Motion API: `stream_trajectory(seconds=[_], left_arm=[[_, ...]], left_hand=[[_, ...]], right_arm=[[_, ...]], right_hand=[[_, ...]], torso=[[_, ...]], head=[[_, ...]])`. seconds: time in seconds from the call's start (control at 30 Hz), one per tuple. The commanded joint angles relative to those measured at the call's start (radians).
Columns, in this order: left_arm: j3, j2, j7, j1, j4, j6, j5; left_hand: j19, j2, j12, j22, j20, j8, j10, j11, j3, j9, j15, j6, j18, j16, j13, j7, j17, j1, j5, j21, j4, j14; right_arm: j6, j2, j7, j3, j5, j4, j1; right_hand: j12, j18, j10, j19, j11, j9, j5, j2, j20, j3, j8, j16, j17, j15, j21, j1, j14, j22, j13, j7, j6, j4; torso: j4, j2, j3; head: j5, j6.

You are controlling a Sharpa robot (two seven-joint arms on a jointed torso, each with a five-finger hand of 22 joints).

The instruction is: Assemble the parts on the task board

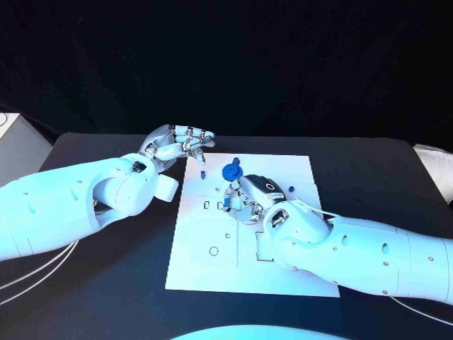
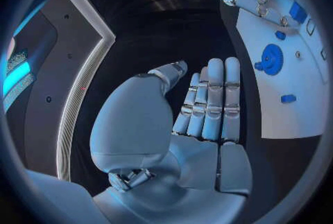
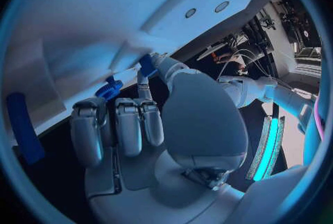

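The white task board (image 1: 288, 177) lies in the middle of the black table. A blue gear (image 1: 231, 171) sits on its far part, also seen as the gear (image 2: 271, 59) in the left wrist view, with two small blue pieces (image 2: 288, 98) near it. My right hand (image 1: 249, 198) is over the board's middle, just in front of the gear. It pinches a small blue part (image 3: 147, 65) between thumb and a finger, well above the board (image 3: 104, 13). My left hand (image 1: 180, 145) hovers at the board's far left corner, fingers straight and holding nothing (image 2: 208, 102).
A small blue peg stands upright on the board to one side of the right hand. A white box (image 1: 7, 142) stands off the table's left edge, and a pale cushion (image 1: 446, 170) at the right. Cables (image 1: 23, 283) run along the near left.
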Motion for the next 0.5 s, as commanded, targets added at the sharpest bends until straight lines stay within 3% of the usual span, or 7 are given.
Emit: stream_trajectory(seconds=[0.03, 0.33, 0.4, 0.5], left_arm=[[0.001, 0.000, 0.003, 0.001, 0.001, 0.011, -0.003], [0.000, 0.000, 0.001, 0.001, 0.001, 0.012, -0.003], [0.000, 0.000, 0.000, 0.001, 0.000, 0.013, -0.003], [0.000, 0.000, -0.001, 0.001, 0.000, 0.013, -0.003]], left_hand=[[0.006, 0.004, 0.005, 0.002, 0.003, 0.006, 0.001, 0.000, 0.000, 0.002, -0.002, -0.008, 0.014, 0.003, 0.001, -0.002, 0.001, -0.010, -0.005, 0.007, 0.004, -0.001], [0.005, 0.003, 0.004, 0.003, 0.003, 0.005, -0.001, 0.000, 0.000, 0.002, -0.001, -0.010, 0.014, 0.006, 0.001, -0.002, 0.002, -0.010, -0.005, 0.009, 0.004, -0.003], [0.005, 0.003, 0.004, 0.003, 0.003, 0.005, -0.001, 0.000, 0.000, 0.002, -0.001, -0.010, 0.014, 0.006, 0.001, -0.002, 0.002, -0.010, -0.005, 0.009, 0.004, -0.003], [0.005, 0.003, 0.004, 0.003, 0.003, 0.005, -0.001, 0.000, 0.000, 0.002, -0.001, -0.010, 0.014, 0.006, 0.001, -0.002, 0.002, -0.010, -0.005, 0.009, 0.004, -0.003]], right_arm=[[0.019, 0.000, 0.000, -0.002, -0.019, 0.003, -0.002], [0.017, -0.001, 0.005, -0.002, -0.019, 0.006, -0.002], [0.017, -0.002, 0.006, -0.002, -0.019, 0.006, -0.002], [0.015, -0.002, 0.008, -0.002, -0.018, 0.007, -0.002]], right_hand=[[0.003, -0.007, 0.104, 0.105, 0.006, -0.001, -0.004, 0.002, -0.004, 0.001, -0.003, -0.001, 0.202, 0.000, 0.005, -0.010, 0.091, 0.263, 0.263, -0.002, -0.006, 0.006], [0.003, -0.007, 0.104, 0.105, 0.020, -0.011, -0.005, -0.017, 0.006, -0.026, -0.018, -0.003, 0.198, 0.012, 0.005, -0.021, 0.090, 0.263, 0.263, 0.014, -0.042, 0.018], [0.003, -0.007, 0.104, 0.105, 0.024, -0.014, 0.022, -0.021, 0.011, -0.044, -0.021, -0.003, 0.197, 0.017, 0.005, -0.025, 0.090, 0.263, 0.263, 0.018, -0.049, 0.026], [0.003, -0.007, 0.104, 0.105, 0.025, -0.015, 0.026, -0.023, 0.012, -0.053, -0.022, -0.003, 0.196, 0.018, 0.005, -0.026, 0.090, 0.263, 0.263, 0.019, -0.052, 0.028]], torso=[[-0.0005, 0.000, -0.0002], [-0.0002, 0.001, 0.0003], [-0.0001, 0.000, 0.0002], [0.0001, 0.000, 0.0001]], head=[[0.000, 0.001], [0.001, 0.000], [0.002, 0.000], [0.002, -0.001]])
